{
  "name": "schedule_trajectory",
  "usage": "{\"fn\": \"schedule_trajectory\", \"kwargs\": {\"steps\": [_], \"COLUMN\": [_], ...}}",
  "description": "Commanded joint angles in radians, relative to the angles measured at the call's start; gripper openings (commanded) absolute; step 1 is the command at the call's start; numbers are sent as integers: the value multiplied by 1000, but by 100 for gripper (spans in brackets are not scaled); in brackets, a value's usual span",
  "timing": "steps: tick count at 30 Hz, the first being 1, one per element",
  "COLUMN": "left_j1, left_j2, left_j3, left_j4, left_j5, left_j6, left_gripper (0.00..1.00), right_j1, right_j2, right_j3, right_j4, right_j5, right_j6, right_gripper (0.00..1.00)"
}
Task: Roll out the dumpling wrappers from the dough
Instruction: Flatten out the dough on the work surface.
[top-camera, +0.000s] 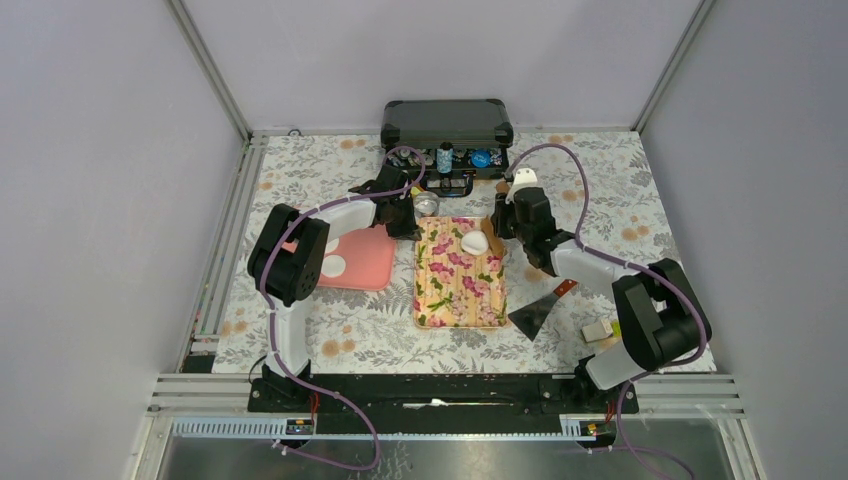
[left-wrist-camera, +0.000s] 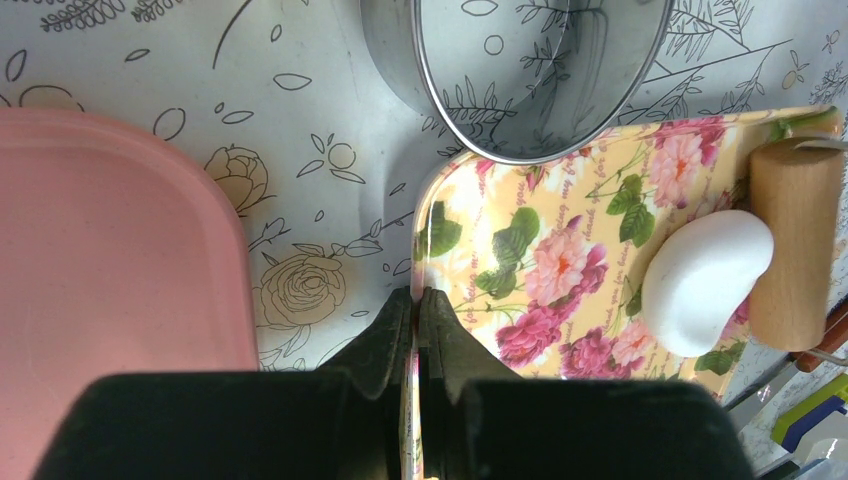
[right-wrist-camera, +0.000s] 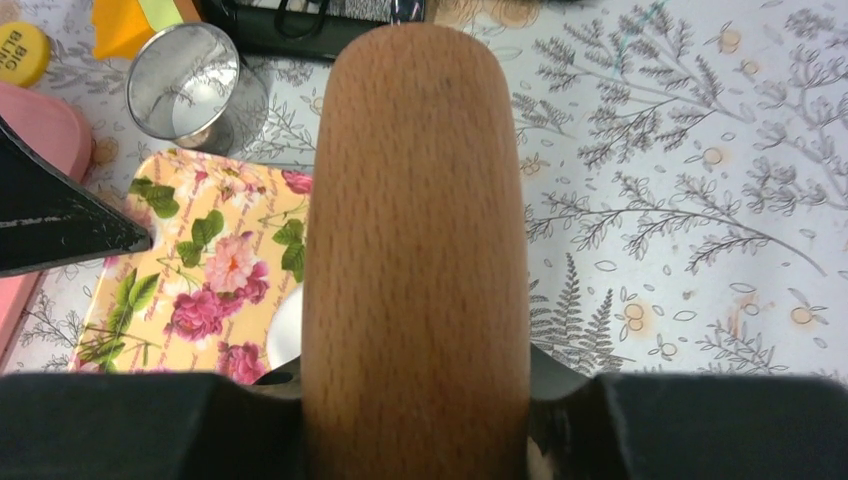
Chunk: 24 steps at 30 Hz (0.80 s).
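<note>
Table (top-camera: 640, 200): floral board (top-camera: 450, 290), pink tray (top-camera: 370, 265), tin (top-camera: 427, 205)

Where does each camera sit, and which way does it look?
Top external: above and behind the robot, looking down at the table; both arms show.
Left wrist: on the left arm, looking down past the left gripper, shut on the yellow floral board.
Right wrist: on the right arm, looking along the wooden rolling pin in the right gripper.
Both wrist views show the round silver tin.

Silver tin (left-wrist-camera: 540, 70) beside floral board (left-wrist-camera: 540, 230)
</note>
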Motion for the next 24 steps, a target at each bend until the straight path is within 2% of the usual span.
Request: {"fn": "schedule_trajectory", "kwargs": {"steps": [1, 4, 11, 17, 24], "left_j1": [-4, -4, -4, -5, -4], "left_j2": [30, 31, 31, 33, 28], "left_j3": [-13, -13, -14, -12, -13], "left_j4": [-68, -68, -69, -68, -68], "left_j5": [-16, -12, -12, -11, -16], "left_j6": [16, 14, 14, 12, 11], "left_gripper": [0, 0, 0, 0, 0], "right_j1": [37, 49, 53, 54, 91], "right_j2": [26, 30, -48, -75, -37], "right_j3": [24, 11, 73, 166, 107], "right_j4": [9, 52, 112, 29, 52], "right_j5": [-35, -34, 124, 83, 69], "right_j6": [42, 20, -44, 46, 107], "right_gripper": [0, 0, 0, 0, 0]}}
